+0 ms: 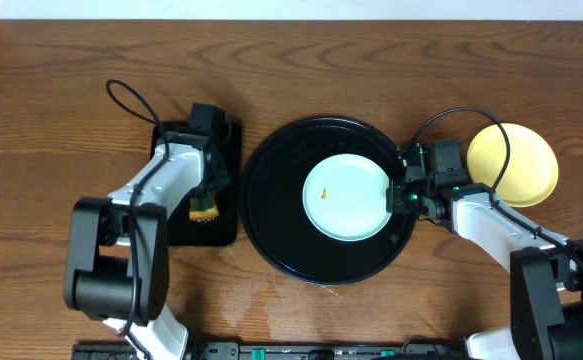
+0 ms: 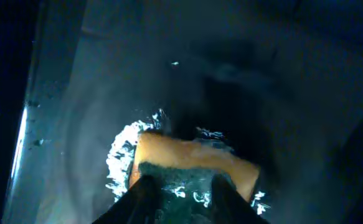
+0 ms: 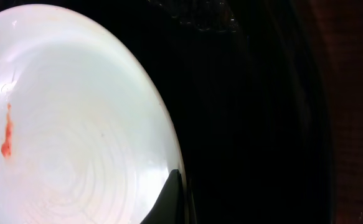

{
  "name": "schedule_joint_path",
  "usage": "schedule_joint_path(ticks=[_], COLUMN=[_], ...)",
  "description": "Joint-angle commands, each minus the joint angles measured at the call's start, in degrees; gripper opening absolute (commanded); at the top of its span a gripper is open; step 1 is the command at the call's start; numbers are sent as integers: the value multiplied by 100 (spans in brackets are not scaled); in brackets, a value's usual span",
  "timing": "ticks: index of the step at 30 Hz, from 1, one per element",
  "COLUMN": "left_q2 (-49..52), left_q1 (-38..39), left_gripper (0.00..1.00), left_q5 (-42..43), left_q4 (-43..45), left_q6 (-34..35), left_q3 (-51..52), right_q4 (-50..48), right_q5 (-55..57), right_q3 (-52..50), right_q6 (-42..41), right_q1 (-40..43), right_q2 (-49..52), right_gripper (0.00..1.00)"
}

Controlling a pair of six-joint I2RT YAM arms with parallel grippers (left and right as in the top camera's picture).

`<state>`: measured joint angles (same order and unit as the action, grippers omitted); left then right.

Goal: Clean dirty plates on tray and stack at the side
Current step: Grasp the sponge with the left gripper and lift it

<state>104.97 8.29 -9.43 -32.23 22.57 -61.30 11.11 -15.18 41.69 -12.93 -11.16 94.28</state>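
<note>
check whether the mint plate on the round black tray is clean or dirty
Dirty: the pale mint plate, lying flat in the round black tray, carries a small orange smear off its centre.

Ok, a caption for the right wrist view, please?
Right pincer at the rim of the smeared pale plate on the black tray.

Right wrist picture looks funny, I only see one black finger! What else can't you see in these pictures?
- Right gripper: right wrist view shows one finger clearly, cut by the bottom edge; the other is faint against the black tray, so its grip on the mint plate is unclear.
- Sponge: overhead, the left arm covers most of it.
- Small black tray: left wrist view is too dark to show much of it.
</note>
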Motion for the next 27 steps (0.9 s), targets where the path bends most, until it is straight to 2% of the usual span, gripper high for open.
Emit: schedule_joint_path(ticks=[1, 3, 5, 6, 11, 14, 19, 23, 27], left_q2=[264, 190, 48, -35, -619, -848, -835, -673, -492], left_q1=[-24, -26, -26, -26, -26, -24, -24, -24, -24], left_gripper=[30, 8, 8, 9, 41, 50, 50, 50, 42], left_q5=[-2, -4, -7, -7, -4, 0, 540, 597, 595], left_q4=[-48, -249, -483, -549, -896, -1180, -1325, -798, -326], left_q6=[-157, -157, -164, -201, -197, -111, -90, -90, -90], left_q3=[79, 2, -116, -155, -229, -227, -4, 437, 828], right_q4=[24, 22, 22, 22, 39, 39, 44, 50, 74], right_q5=[181, 181, 184, 181, 181, 181, 181, 179, 179], right_q3=[11, 11, 11, 11, 11, 11, 11, 11, 11], right_q6=[122, 122, 122, 122, 122, 122, 122, 122, 122], right_q1=[57, 57, 57, 57, 57, 57, 57, 57, 57], right_q2=[109, 109, 109, 109, 109, 109, 109, 109, 109], right_gripper=[1, 1, 1, 1, 1, 1, 1, 1, 1])
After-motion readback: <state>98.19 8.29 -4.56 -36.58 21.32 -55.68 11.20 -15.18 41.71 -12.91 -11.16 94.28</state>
